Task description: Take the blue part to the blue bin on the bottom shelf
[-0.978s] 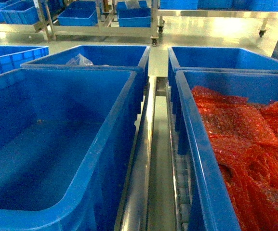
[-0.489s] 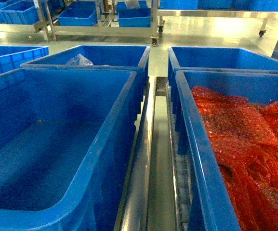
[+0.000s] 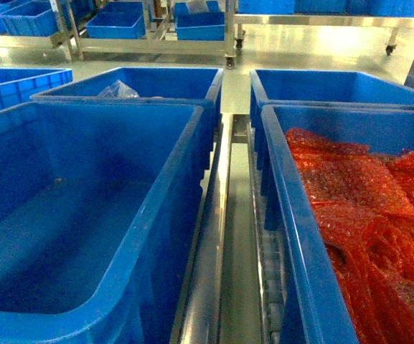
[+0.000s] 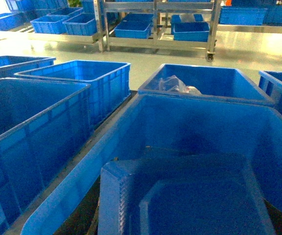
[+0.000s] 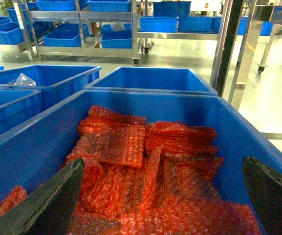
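the large bright-blue plastic tote (image 3: 85,236) at the near left is showing smooth, slightly glossy walls and a thick rolled rim. the like blue plastic tote (image 3: 300,236) at the right is holding red bubble-wrap bags (image 3: 357,208), their film looking bumpy and shiny (the right wrist view is showing the bubbles clearly). between the totes a brushed steel rail (image 3: 210,272) is gleaming. in the far-left tote a clear crinkled plastic bag (image 3: 118,90) is catching light. the pale floor (image 3: 300,50) is looking polished and reflective. the dark gripper fingers (image 5: 43,205) are looking matt.
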Motion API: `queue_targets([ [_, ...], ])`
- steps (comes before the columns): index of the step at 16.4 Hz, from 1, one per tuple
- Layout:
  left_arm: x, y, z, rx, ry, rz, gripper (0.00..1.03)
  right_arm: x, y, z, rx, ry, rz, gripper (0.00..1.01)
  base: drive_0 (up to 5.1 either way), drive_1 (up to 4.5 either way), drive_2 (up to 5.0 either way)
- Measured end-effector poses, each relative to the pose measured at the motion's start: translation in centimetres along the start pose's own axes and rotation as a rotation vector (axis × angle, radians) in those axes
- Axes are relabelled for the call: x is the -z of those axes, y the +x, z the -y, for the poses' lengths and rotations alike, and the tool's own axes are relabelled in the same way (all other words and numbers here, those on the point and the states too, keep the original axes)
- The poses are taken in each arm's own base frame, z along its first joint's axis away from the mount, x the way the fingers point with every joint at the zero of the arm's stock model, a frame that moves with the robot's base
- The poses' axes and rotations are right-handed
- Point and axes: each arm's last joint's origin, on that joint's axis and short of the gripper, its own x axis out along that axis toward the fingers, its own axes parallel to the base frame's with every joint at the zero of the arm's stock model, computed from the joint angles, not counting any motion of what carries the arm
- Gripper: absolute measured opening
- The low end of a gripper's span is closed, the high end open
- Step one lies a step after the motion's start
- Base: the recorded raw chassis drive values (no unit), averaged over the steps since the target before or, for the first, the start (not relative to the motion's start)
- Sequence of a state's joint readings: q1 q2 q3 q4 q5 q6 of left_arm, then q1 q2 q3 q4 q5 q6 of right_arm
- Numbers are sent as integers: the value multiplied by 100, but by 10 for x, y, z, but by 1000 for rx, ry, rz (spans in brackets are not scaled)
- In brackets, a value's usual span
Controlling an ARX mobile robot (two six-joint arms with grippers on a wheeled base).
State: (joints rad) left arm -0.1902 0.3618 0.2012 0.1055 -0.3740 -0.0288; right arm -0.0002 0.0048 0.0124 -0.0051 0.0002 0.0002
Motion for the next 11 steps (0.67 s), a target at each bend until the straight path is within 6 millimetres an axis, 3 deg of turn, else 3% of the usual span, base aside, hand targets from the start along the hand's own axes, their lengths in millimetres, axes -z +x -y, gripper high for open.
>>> queue_targets([
  [3, 0, 0, 0, 0, 0, 0, 43, 0, 0, 0, 0, 0, 0, 98, 0, 0, 0],
  [4, 0, 4, 4, -60, 48, -91, 43, 0, 0, 0, 0, 0, 0, 98, 0, 0, 0],
  [7, -18, 36, 36, 16, 53, -76, 43, 0, 0, 0, 0, 0, 0, 98, 0, 0, 0],
  [9, -22, 70, 61, 54, 51, -63, 43, 0, 0, 0, 0, 0, 0, 98, 0, 0, 0],
  [11, -6, 97, 80, 74, 87, -125, 43, 0, 0, 0, 0, 0, 0, 98, 0, 0, 0],
])
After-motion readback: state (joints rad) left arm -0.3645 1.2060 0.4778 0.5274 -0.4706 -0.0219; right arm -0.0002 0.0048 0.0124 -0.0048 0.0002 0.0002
